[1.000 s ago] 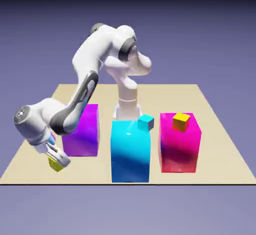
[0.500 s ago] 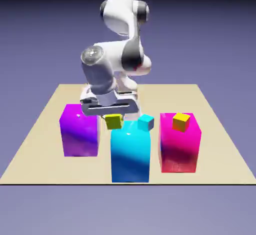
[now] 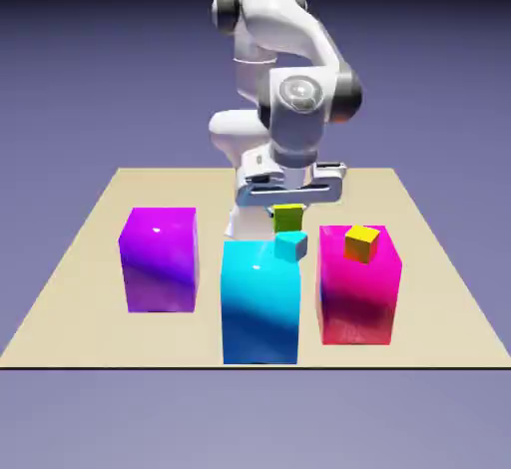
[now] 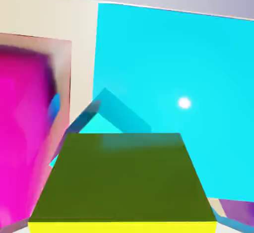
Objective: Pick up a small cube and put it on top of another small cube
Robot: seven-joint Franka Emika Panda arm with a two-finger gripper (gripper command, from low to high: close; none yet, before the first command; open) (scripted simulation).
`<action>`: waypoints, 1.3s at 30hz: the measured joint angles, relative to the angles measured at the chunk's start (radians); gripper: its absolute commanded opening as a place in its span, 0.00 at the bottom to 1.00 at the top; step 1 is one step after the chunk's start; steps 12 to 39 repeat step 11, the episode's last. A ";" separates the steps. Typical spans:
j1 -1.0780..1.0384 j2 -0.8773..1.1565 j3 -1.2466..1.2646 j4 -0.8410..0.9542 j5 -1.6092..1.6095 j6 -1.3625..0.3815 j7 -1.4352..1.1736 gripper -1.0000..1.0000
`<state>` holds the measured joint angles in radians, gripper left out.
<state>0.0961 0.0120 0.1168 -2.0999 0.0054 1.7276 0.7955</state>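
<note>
You had the jaws clamped on the lemon-yellow small cube [image 3: 288, 219], one finger to each side, so they stood only as far apart as the cube was wide. In the hand view, your held cube filled the lower middle, its broad face a dark olive shade and a bright yellow strip running along the bottom edge.

You had it up off the desk [image 3: 90, 302], roughly level in the exterior view, just above the cyan-teal small cube [image 3: 290, 246]. From that side its lower edge seemed to meet the teal cube's upper edge, but you could not tell whether the two touched. The teal cube showed at the upper right corner of the tall cyan-blue block [image 3: 260, 303], and in your hand view it was partly hidden behind the held cube, with one corner poking out.

The white arm [image 3: 299, 108] reached down to your jaws from above. To the exterior view's right you had the magenta-red block [image 3: 356, 297], with an orange-sided yellow cube [image 3: 361, 243] showing against its upper part; to the exterior view's left stood the purple block [image 3: 160, 262].
</note>
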 measured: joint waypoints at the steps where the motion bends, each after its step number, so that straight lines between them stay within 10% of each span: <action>1: 0.014 0.000 0.000 0.000 0.000 0.000 0.000 0.00; 3: 0.000 0.000 0.000 0.000 0.000 0.000 0.000 0.00; 4: -0.024 0.000 0.000 0.000 0.000 0.000 0.000 1.00; 39: -0.045 0.007 0.001 0.181 -0.003 -0.174 0.001 1.00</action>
